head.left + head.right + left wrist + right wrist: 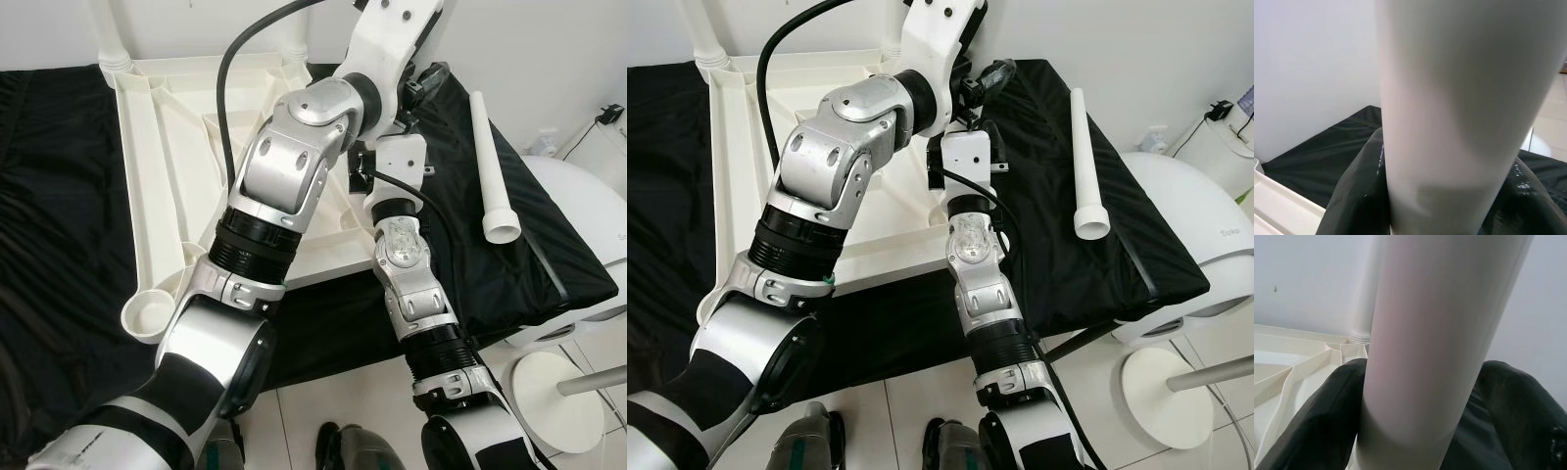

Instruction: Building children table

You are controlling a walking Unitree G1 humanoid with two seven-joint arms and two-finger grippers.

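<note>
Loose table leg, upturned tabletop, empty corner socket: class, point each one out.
Loose table leg (pixel 487 157): left eye view, mid-shaft.
Upturned tabletop (pixel 147 147): left eye view, left side rail.
Empty corner socket (pixel 147 315): left eye view, round rim.

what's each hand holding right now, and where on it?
Both hands are around a white table leg standing upright at the upturned tabletop, gripping its shaft: left hand, right hand.

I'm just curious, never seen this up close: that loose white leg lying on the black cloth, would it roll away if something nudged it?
Probably. The loose leg is a round, smooth tube, so a sideways nudge would likely roll it. Its flared end should make it curve rather than run straight. The soft black cloth may slow it. It looks hollow, so probably light.
</note>
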